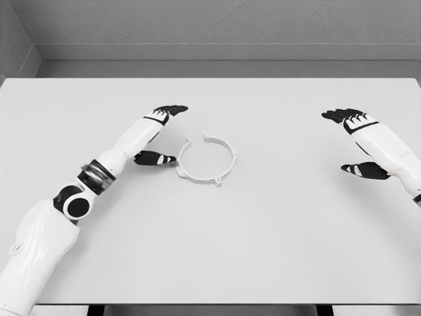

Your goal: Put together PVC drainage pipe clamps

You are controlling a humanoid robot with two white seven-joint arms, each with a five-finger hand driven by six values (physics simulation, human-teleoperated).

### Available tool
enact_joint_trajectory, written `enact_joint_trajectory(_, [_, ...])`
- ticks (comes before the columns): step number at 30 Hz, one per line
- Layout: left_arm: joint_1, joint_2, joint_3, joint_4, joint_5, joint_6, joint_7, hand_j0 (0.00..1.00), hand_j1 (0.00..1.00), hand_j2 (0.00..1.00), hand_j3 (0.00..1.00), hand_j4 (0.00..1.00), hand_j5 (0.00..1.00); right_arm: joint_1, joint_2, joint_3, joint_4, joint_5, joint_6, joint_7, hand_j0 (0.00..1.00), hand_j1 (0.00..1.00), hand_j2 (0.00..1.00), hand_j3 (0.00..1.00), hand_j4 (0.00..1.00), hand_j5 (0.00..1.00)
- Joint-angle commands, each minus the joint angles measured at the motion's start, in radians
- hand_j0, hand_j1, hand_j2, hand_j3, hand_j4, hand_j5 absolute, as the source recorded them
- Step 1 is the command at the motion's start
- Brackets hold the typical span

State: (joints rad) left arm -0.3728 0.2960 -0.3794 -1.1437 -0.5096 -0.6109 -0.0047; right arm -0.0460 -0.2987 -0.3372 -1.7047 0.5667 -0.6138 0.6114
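Observation:
A white ring-shaped pipe clamp lies flat on the white table, a little left of the middle, with small tabs on its rim and a gap at its far side. My left hand is just left of the clamp, fingers spread; its thumb tip nearly touches the ring's left edge and the fingers reach above it. It holds nothing. My right hand hovers far to the right, open and apart from the clamp.
The table's far edge stops short of a grey wall. The near edge runs along the bottom of the view.

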Motion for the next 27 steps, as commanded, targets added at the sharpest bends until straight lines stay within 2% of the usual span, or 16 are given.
enact_joint_trajectory(1, [0.000, 0.023, 0.002, -0.008, 0.014, 0.000, 0.002, 1.00, 1.00, 1.00, 1.00, 1.00, 1.00, 0.000, 0.000, 0.000, -0.003, -0.008, 0.003, -0.001, 1.00, 1.00, 1.00, 1.00, 1.00, 1.00])
enact_joint_trajectory(7, [0.054, 0.077, -0.001, -0.085, 0.014, 0.000, 0.006, 1.00, 1.00, 1.00, 1.00, 1.00, 1.00, -0.002, 0.000, 0.001, -0.001, -0.007, 0.003, -0.001, 1.00, 1.00, 1.00, 1.00, 1.00, 1.00])
enact_joint_trajectory(27, [0.094, 0.069, -0.012, -0.136, 0.005, 0.000, 0.006, 1.00, 1.00, 1.00, 1.00, 1.00, 1.00, -0.002, 0.001, 0.000, 0.004, -0.005, 0.003, -0.001, 1.00, 1.00, 1.00, 1.00, 1.00, 1.00])
